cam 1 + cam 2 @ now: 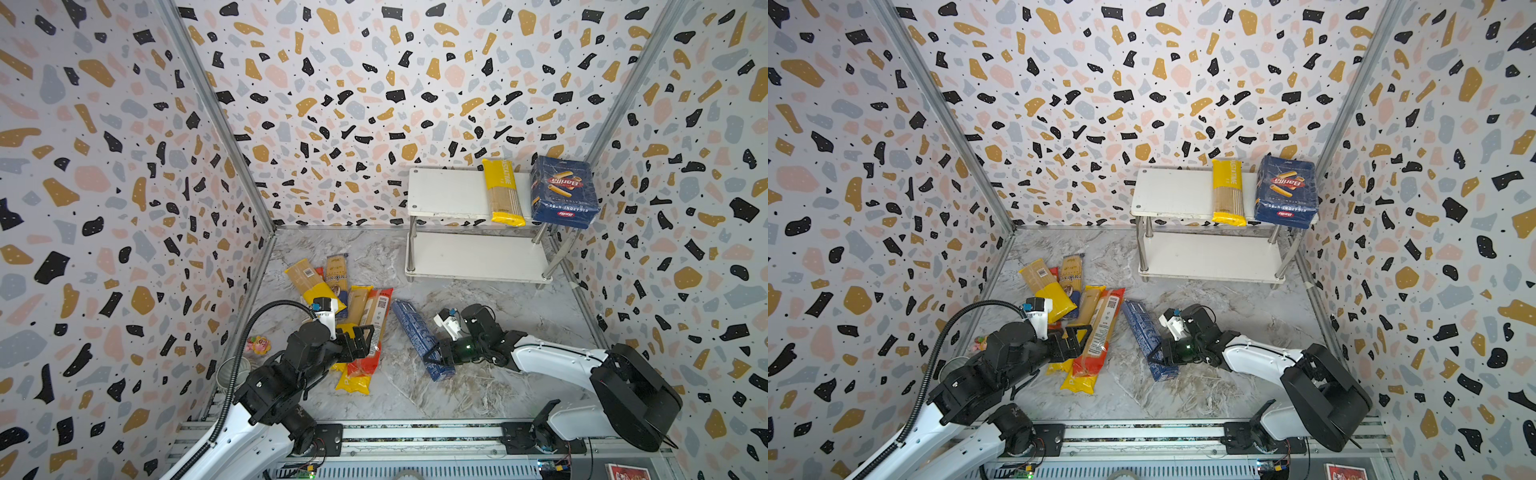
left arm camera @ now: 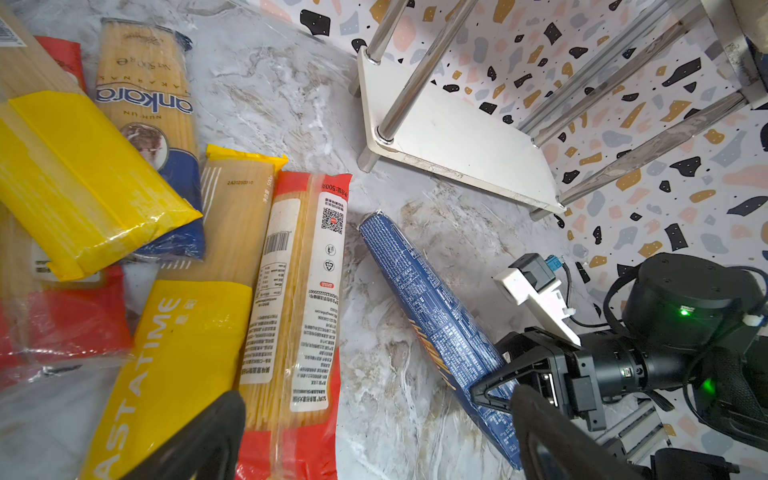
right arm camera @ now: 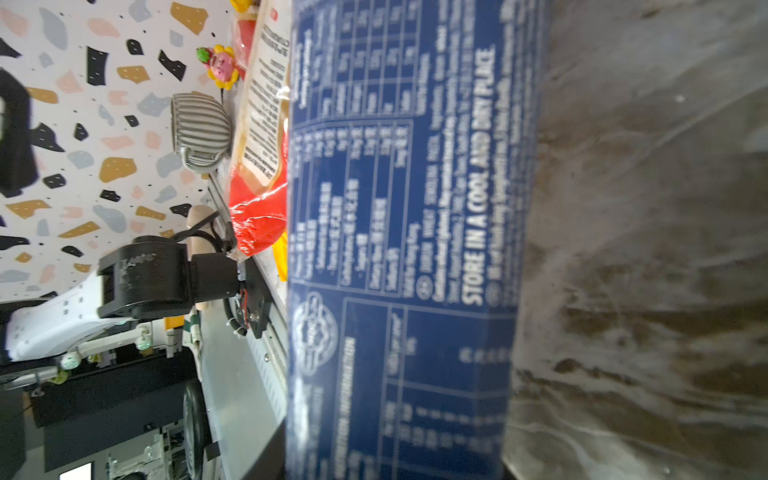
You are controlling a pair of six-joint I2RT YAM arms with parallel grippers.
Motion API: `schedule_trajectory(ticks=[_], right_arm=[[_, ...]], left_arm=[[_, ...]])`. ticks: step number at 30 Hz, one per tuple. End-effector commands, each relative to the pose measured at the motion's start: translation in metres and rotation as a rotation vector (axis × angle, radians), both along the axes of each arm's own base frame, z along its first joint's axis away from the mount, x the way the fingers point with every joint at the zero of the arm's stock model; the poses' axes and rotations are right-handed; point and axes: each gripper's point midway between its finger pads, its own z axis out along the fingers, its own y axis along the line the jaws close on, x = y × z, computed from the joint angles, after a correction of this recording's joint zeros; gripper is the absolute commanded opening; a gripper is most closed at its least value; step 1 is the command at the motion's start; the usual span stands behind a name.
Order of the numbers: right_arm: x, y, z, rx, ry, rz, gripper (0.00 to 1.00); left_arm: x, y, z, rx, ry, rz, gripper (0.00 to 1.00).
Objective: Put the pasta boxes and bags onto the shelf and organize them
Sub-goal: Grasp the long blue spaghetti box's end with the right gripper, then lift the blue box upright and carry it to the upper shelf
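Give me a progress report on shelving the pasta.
Done: one yellow bag and the wide Barilla box lie on the top board of the shelf. In hand: the right gripper straddles the narrow blue box on the table; a firm grip isn't clear. The open left gripper hovers over the loose bags. Left: that box and the whole pile.

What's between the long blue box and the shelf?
Nothing: only bare marble tabletop separates the long blue box from the shelf, as both top views and the left wrist view show.
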Motion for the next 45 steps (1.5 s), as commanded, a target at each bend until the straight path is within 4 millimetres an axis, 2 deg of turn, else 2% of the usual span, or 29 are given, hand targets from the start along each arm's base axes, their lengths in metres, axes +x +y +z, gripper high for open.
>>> schedule_trajectory(ticks=[1, 5, 10, 20, 28, 37, 45], right_arm=[[0.006, 0.016, 0.050, 0.195, -0.116, 0.067, 0.32], [0.003, 0.017, 0.058, 0.235, -0.113, 0.082, 0.31], [0.000, 0.017, 0.079, 0.265, -0.145, 0.097, 0.30], [-0.006, 0.010, 0.159, 0.339, -0.289, 0.107, 0.29], [-0.010, 0.007, 0.210, 0.389, -0.364, 0.112, 0.29], [-0.001, 0.008, 0.258, 0.405, -0.447, 0.096, 0.29], [0.016, 0.005, 0.305, 0.426, -0.540, 0.073, 0.29]], left_arm=[[0.005, -0.006, 0.001, -0.034, -0.014, -0.004, 0.99], [0.005, -0.005, -0.001, -0.030, -0.011, 0.002, 0.99], [0.008, -0.003, 0.005, -0.014, -0.022, 0.011, 1.00], [0.015, -0.006, 0.019, -0.003, -0.046, 0.014, 1.00], [0.018, -0.002, 0.028, 0.005, -0.066, 0.033, 1.00], [0.023, -0.011, 0.037, -0.014, -0.079, 0.012, 1.00], [0.029, -0.031, 0.039, -0.041, -0.075, -0.056, 0.99]])
